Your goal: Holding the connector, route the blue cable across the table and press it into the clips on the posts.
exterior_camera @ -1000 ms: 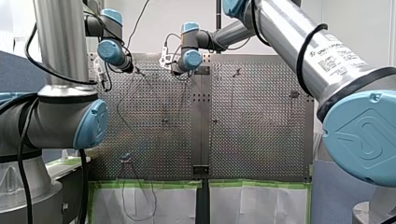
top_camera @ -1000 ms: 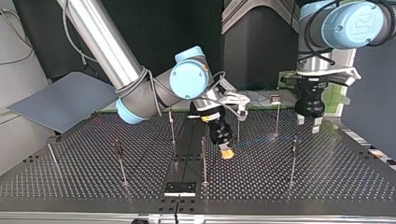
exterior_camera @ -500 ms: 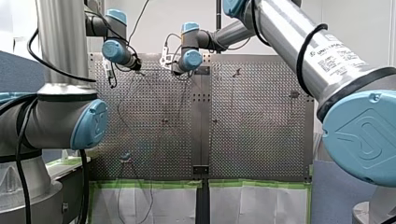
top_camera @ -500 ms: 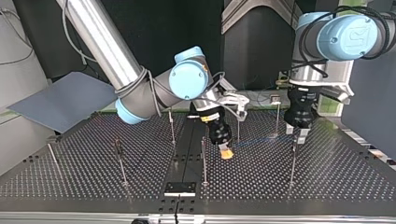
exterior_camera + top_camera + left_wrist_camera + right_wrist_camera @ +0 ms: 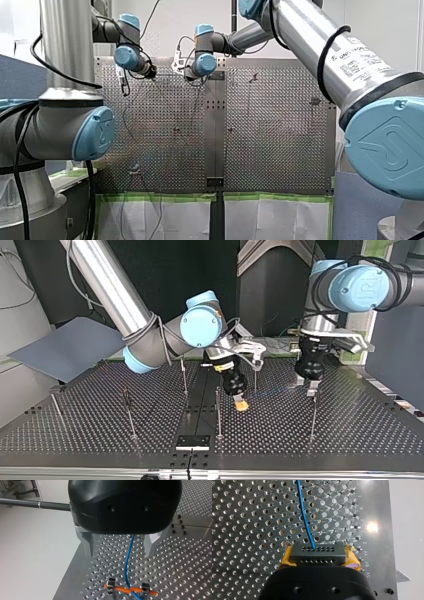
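Observation:
In the right wrist view my right gripper (image 5: 317,561) is shut on a black connector (image 5: 315,553), which sits between its yellow pads (image 5: 287,557). The blue cable (image 5: 304,515) leaves the connector and runs ahead over the perforated table. In the top view my right gripper (image 5: 242,404) hangs low over the table's middle. My left gripper (image 5: 306,386) hangs to its right, near a post (image 5: 313,412). The left wrist view shows my left gripper (image 5: 120,547) open, its metal fingers (image 5: 88,543) astride the blue cable (image 5: 127,565) but well above it.
Several thin posts stand on the table, among them a middle post (image 5: 218,412), a left post (image 5: 129,412) and a far post (image 5: 184,375). Under my left gripper an orange piece (image 5: 130,590) lies between two small black clips. A grey sheet (image 5: 65,347) lies beyond the table's left corner.
My left arm has swung toward the top view's left and come lower, bringing its open gripper over the blue cable. My right arm and the connector have stayed in place.

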